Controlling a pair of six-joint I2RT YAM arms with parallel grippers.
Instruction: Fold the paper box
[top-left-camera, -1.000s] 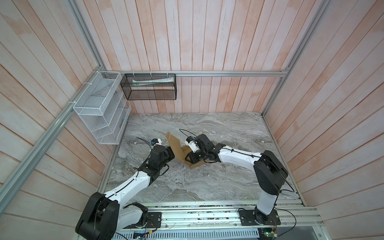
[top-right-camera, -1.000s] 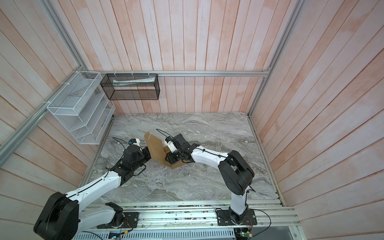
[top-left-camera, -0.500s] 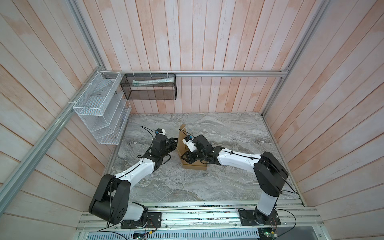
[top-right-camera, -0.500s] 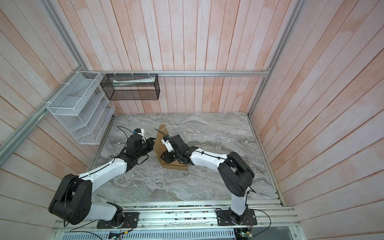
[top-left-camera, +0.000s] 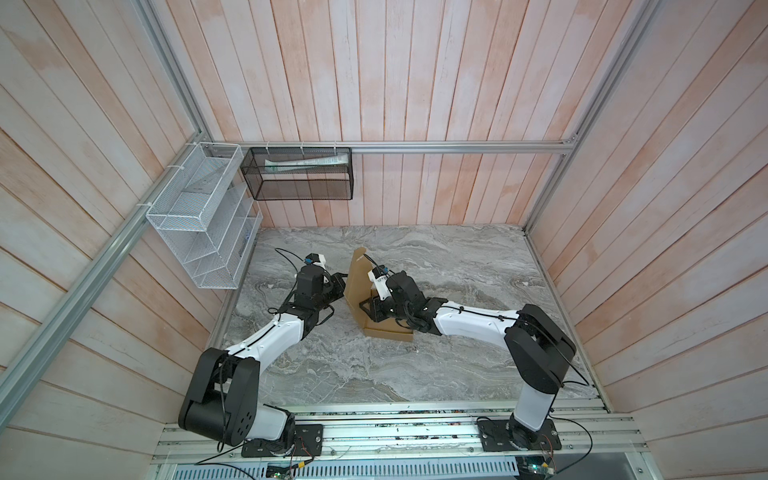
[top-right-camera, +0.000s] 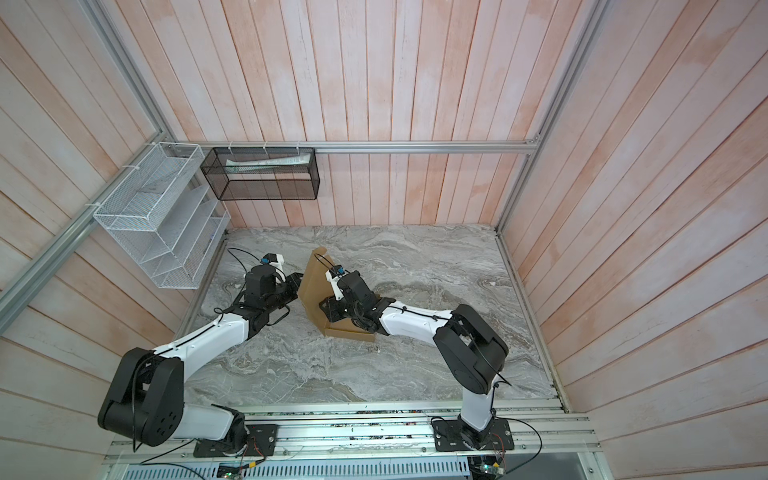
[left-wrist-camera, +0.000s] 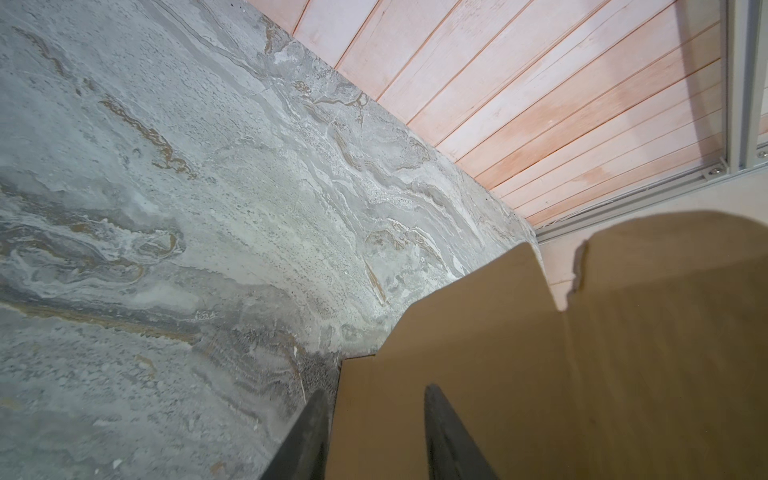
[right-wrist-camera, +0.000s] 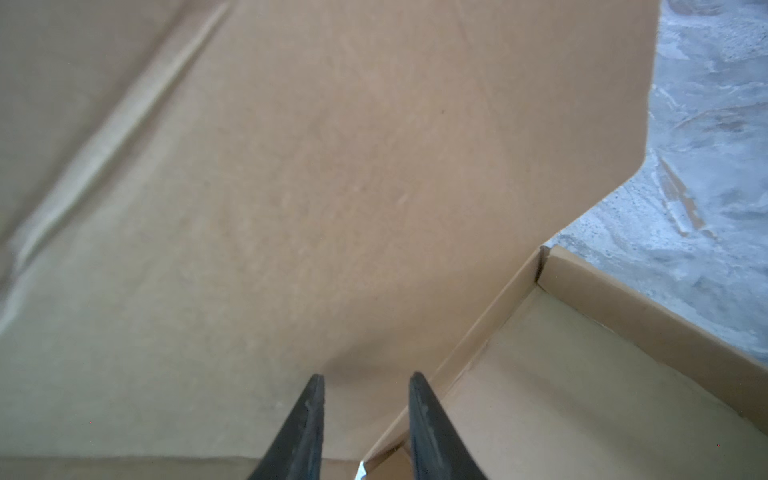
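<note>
Left wrist view — left tool (left-wrist-camera: 375, 388) straddles paper box (left-wrist-camera: 582, 374) edge.

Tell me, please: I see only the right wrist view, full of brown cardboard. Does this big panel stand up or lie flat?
Observer: In a top view the paper box has that panel raised steeply from its tray, which rests on the table.
Operator: Where is the left gripper?
Observer: The left gripper is at the panel's outer face, opposite the right gripper.
Operator: Does it clamp the panel?
Observer: No; the left wrist view shows open jaws, one finger over the cardboard, the other past its edge.
</note>
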